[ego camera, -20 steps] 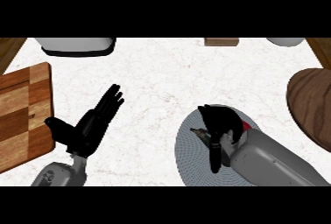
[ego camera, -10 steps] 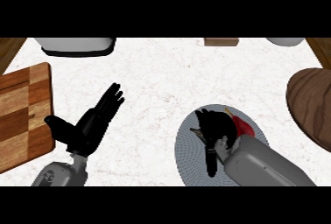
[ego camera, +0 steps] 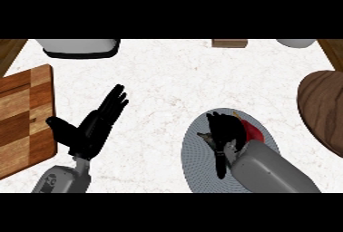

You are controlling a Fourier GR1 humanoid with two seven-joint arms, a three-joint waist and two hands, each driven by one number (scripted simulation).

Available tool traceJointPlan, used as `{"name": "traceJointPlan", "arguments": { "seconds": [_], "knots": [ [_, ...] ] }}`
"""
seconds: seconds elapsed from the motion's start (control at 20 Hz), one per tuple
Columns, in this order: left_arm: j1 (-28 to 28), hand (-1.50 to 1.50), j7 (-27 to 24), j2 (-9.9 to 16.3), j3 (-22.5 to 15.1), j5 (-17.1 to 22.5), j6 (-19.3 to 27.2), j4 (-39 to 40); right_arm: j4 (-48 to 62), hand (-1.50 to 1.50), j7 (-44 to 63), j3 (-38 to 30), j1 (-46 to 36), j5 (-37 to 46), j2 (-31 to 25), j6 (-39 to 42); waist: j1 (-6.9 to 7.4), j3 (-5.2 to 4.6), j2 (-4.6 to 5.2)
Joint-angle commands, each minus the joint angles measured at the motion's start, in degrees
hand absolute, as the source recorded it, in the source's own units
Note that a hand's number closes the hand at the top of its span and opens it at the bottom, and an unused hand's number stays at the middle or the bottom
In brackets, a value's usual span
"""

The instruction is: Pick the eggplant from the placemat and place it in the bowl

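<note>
The right hand [ego camera: 224,132] lies over the grey placemat [ego camera: 201,167], fingers curled down round the red eggplant [ego camera: 252,132] on it; the wooden bowl [ego camera: 325,108] sits right of the placemat; the left hand [ego camera: 94,124] rests open, fingers spread, left of the placemat.

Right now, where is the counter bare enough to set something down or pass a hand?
Bare marble runs between the left hand and the grey placemat, and up the middle toward the white appliance. The right is crowded: right hand over the eggplant, wooden bowl beside. The cutting board fills the left edge.
</note>
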Motion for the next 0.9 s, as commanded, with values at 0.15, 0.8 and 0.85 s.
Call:
{"name": "traceJointPlan", "arguments": {
  "seconds": [0.15,0.8,0.85],
  "knots": [
    [4.18,0.00,-3.17,-1.78,-0.77,-3.11,-1.47,-0.52,-0.74,-1.50,4.37,-1.36,5.13,6.39,2.68,1.09,-0.06,0.00,-0.04],
    [-0.10,0.00,0.17,-2.44,4.71,-3.15,-4.33,1.24,8.38,1.50,-13.75,-4.36,6.32,17.87,5.87,-1.30,0.05,0.02,0.13],
    [4.13,0.00,0.86,-3.04,3.25,-3.34,-3.89,-3.11,4.46,1.50,-11.84,-5.16,6.75,18.22,5.58,0.97,0.11,0.02,-0.01]
  ]
}}
